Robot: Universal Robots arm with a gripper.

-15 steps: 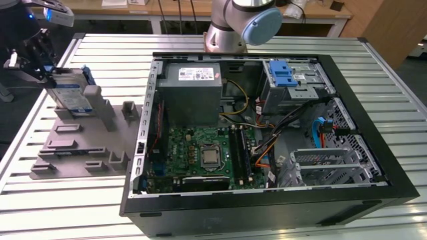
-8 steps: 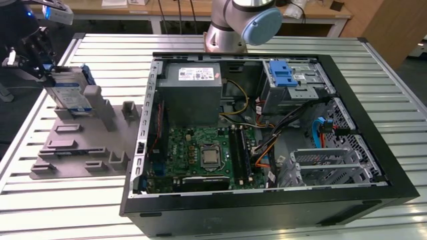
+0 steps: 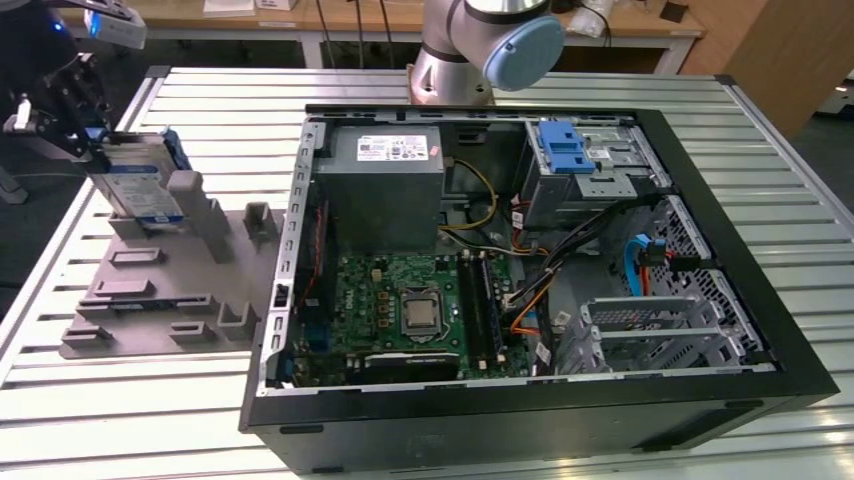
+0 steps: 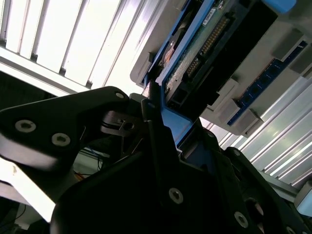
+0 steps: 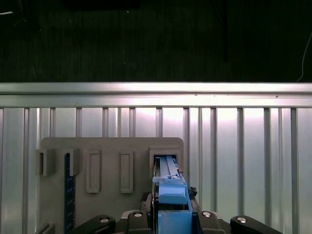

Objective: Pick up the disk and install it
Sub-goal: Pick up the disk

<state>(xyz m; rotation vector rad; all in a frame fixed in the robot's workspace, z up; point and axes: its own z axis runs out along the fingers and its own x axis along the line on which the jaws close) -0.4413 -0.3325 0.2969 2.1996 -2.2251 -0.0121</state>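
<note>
Blue plastic first: state of the grip on the frame of the disk? (Tech A)

Clamped. Gripper closed on the disk, jaws drawn in narrow against both sides of the blue frame at its upper edge. Black fingers flush on the plastic in the second wrist view. (Tech B)

Location of the disk? (Tech A)

At the exterior view's left, above the grey fixture on the slatted metal table. Lower edge down between the fixture's upright posts. Cannot tell whether seated in the slot or raised slightly off it. Well apart from the open computer case. (Tech B)

Surroundings and obstructions? (Tech A)

Case just beside the fixture, toward the exterior view's right, lying on its side with the cover off. Inside: grey power supply box, green motherboard, blue latch strip on the drive cage, loose cables strung between them. Case side wall standing between disk and interior. Arm base behind the case. (Tech B)

Orientation? (Tech A)

On edge, upright. Labelled face turned toward the exterior camera, long axis close to vertical. Seen edge-on in the first wrist view, thin edge running parallel to the fixture's other slots. (Tech B)
</note>
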